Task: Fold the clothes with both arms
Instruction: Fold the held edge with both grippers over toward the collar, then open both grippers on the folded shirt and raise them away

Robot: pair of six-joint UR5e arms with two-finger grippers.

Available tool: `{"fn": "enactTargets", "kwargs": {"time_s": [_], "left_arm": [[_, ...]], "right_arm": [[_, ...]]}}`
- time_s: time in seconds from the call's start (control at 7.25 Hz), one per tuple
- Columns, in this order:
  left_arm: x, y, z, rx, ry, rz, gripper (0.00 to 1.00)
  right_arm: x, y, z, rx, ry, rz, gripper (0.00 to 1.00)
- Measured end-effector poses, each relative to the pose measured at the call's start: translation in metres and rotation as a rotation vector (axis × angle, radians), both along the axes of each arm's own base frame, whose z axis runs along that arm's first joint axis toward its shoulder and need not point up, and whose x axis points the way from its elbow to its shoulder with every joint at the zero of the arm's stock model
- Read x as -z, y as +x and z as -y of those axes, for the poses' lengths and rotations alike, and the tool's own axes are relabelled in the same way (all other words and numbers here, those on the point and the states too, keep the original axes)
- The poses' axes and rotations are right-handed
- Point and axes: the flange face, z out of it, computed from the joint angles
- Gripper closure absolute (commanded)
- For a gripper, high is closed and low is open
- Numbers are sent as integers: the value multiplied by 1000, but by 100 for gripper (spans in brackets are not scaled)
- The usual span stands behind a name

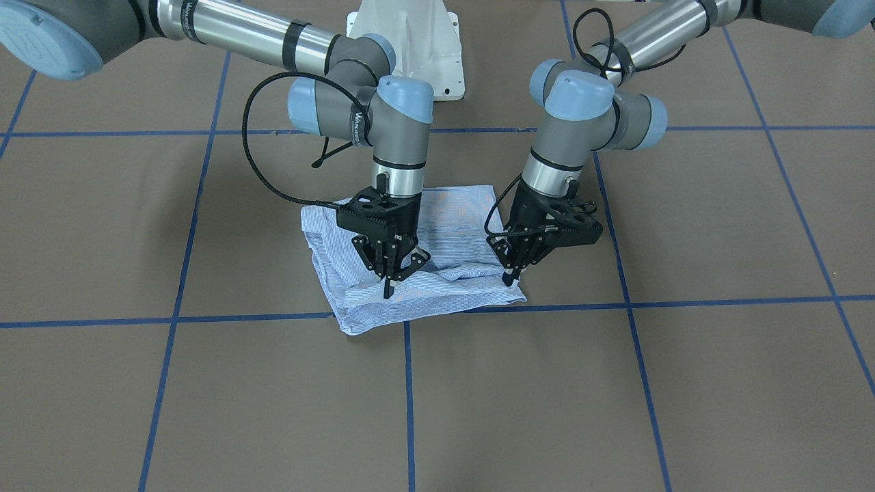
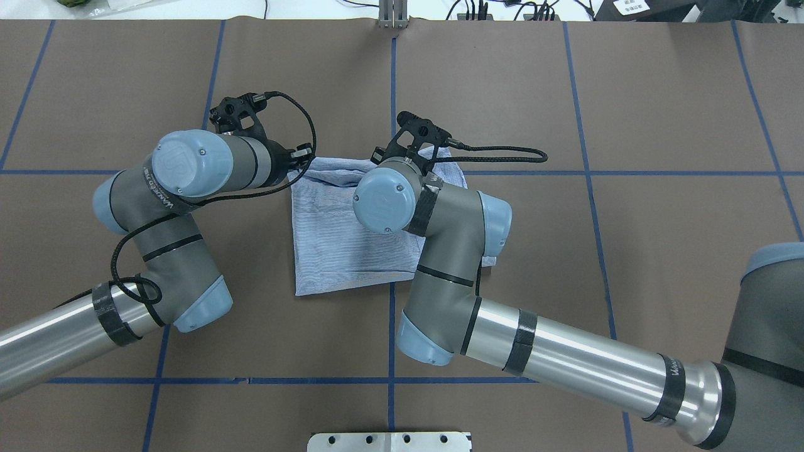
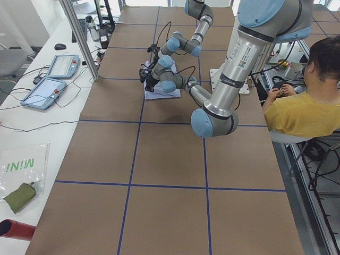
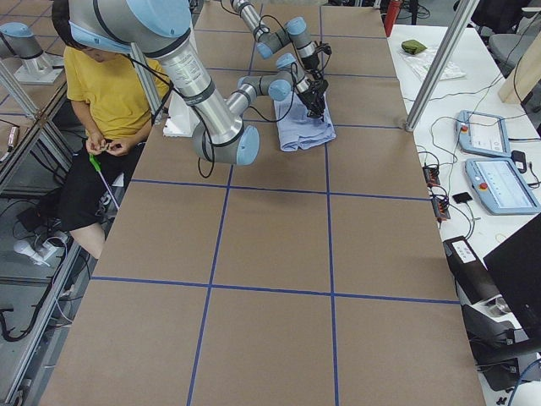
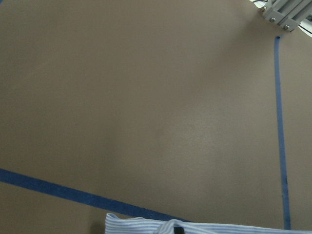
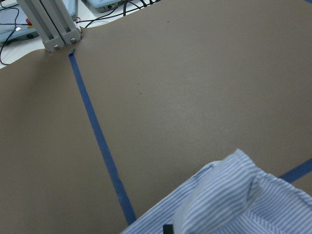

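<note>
The light blue and white striped shirt (image 1: 454, 219) lies folded into a rough square on the brown table, also seen in the overhead view (image 2: 339, 245). My left gripper (image 1: 509, 278) stands at the shirt's edge on the front view's right, fingers pressed together on the cloth. My right gripper (image 1: 405, 277) pinches the shirt's front fold with fingers closed. The left wrist view shows only a strip of shirt (image 5: 204, 227) at the bottom. The right wrist view shows a puffed fold (image 6: 229, 200). In the overhead view both grippers are only partly hidden under their wrists.
The table is brown with blue tape lines (image 1: 410, 383). The white pedestal base (image 1: 410, 41) stands behind the shirt. A metal post (image 6: 48, 24) rises at the far table edge. A seated person in yellow (image 3: 303, 106) is beside the table.
</note>
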Motion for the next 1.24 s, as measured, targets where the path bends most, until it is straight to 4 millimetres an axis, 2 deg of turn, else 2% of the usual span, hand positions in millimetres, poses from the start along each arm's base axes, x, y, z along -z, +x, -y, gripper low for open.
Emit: {"fn": "enactTargets", "kwargs": {"time_s": [0.14, 0.41, 0.55, 0.69, 0.83, 0.97, 1.24], "left_arm": [[-3, -1, 1, -29, 54, 26, 0], [7, -15, 2, -112, 170, 52, 0], [13, -36, 0, -171, 200, 38, 0], [10, -68, -5, -235, 244, 41, 0], [2, -109, -15, -296, 297, 72, 0], [-7, -153, -28, -351, 340, 115, 0], [-28, -239, -50, -440, 409, 237, 0]], "right_arm": [[2, 1, 4, 36, 7, -15, 0], [26, 17, 24, 100, -28, 28, 0], [39, 32, 36, 131, -47, 60, 0], [48, 57, 48, 170, -63, 70, 0], [49, 95, 56, 229, -72, 53, 0], [36, 144, 60, 303, -67, 27, 0], [-20, 268, 67, 456, -51, -46, 0]]}}
